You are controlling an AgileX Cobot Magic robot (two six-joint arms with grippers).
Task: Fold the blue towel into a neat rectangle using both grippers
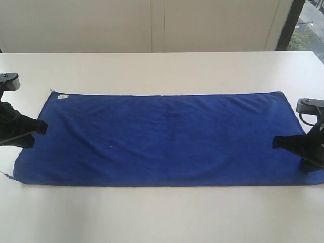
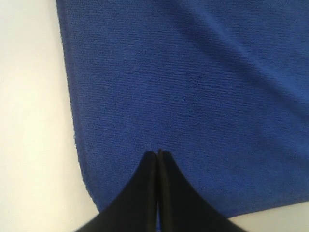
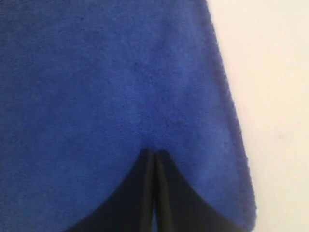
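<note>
Blue towel (image 1: 162, 139) spread flat on white table (image 1: 162, 217).

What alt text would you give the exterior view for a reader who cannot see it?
A blue towel lies spread flat and unfolded on a white table. The left gripper and the right gripper, both shut, reach in over its short ends. A small white tag marks its far left corner.

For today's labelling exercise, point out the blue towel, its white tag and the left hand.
blue towel (image 1: 162, 136), exterior view, middle of the cloth.
white tag (image 1: 63, 96), exterior view, centre of the tag.
left hand (image 2: 158, 152), left wrist view, between its shut fingertips.
</note>
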